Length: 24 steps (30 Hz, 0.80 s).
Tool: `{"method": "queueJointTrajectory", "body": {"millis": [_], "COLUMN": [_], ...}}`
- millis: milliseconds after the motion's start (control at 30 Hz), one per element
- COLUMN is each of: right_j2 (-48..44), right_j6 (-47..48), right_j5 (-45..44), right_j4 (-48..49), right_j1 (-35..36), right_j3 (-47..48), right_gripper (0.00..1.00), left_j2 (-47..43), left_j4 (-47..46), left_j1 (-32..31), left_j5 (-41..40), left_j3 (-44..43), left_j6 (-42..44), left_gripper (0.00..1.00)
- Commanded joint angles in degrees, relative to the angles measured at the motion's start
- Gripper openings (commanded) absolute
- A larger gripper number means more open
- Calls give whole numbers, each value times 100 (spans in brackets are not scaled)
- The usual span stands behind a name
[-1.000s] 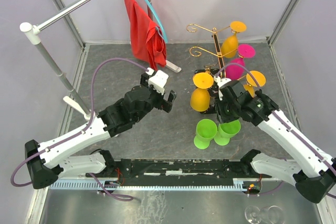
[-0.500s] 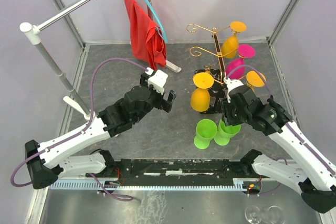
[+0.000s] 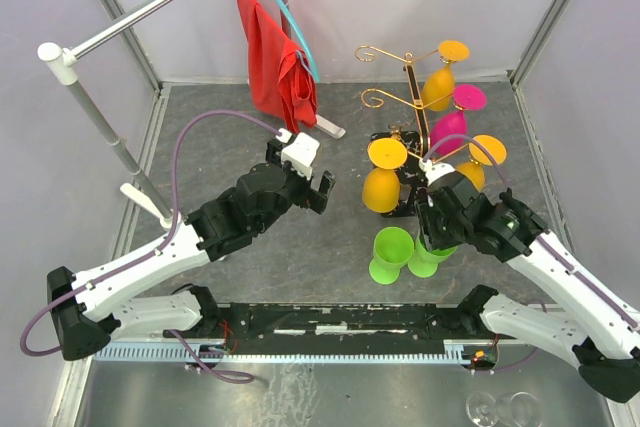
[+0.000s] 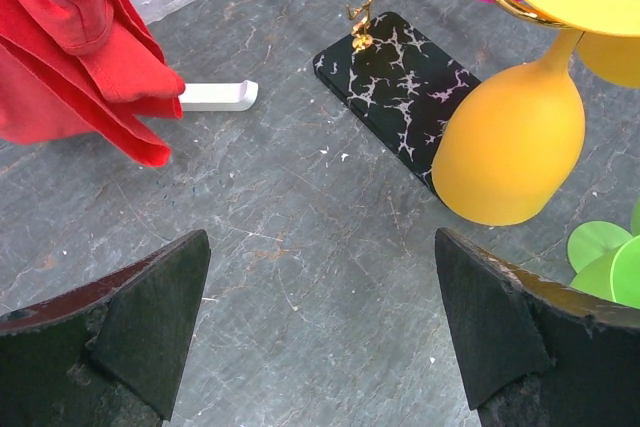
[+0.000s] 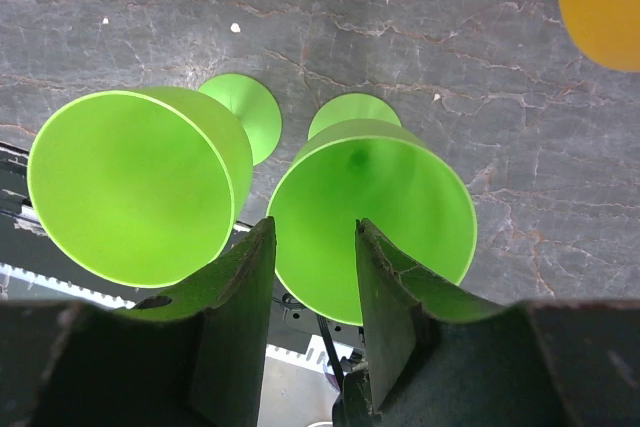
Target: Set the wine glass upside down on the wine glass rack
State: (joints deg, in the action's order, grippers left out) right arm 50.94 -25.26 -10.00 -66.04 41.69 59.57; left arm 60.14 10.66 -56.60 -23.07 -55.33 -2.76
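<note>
Two upright green wine glasses (image 3: 392, 252) (image 3: 438, 247) stand on the floor in front of the gold wine glass rack (image 3: 408, 87) with its black marbled base (image 4: 400, 87). Orange (image 3: 383, 185) and magenta (image 3: 448, 130) glasses hang upside down on the rack. My right gripper (image 3: 432, 235) is over the right green glass (image 5: 390, 207). It is open and straddles the rim's left wall: one finger (image 5: 392, 287) is inside the bowl, the other (image 5: 235, 297) is between the two green glasses. My left gripper (image 3: 318, 190) is open and empty over bare floor, left of the rack.
A blue hanger with red cloth (image 3: 275, 57) hangs on a metal rail (image 3: 160, 7) at the back left. A white foot (image 4: 215, 97) of the rail stand lies on the floor. The left green glass (image 5: 135, 182) stands close beside the right gripper's outer finger.
My right gripper has drawn back from the rack toward the near edge and is over the right green glass. The left arm has not moved.
</note>
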Motion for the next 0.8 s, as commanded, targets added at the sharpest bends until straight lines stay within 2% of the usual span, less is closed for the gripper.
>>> {"method": "queueJointTrajectory", "body": {"millis": [0, 300, 533, 767], "right_j2": [-16, 70, 57, 127], "right_j6": [-170, -258, -275, -214], "right_j5": [-39, -129, -490, -176], "right_j4": [76, 141, -88, -118], "right_j1": [129, 344, 392, 447], "right_j3": [-87, -100, 309, 413], "right_gripper": [45, 45, 45, 45], "left_j2": [-133, -178, -143, -141], "left_j4": [-119, -68, -86, -87], "left_j1": [10, 12, 11, 8], "left_j5": [-117, -163, -161, -169], "left_j3": [-22, -27, -39, -42], "left_j6": [-224, -192, -195, -181], "left_gripper": [99, 99, 99, 99]}}
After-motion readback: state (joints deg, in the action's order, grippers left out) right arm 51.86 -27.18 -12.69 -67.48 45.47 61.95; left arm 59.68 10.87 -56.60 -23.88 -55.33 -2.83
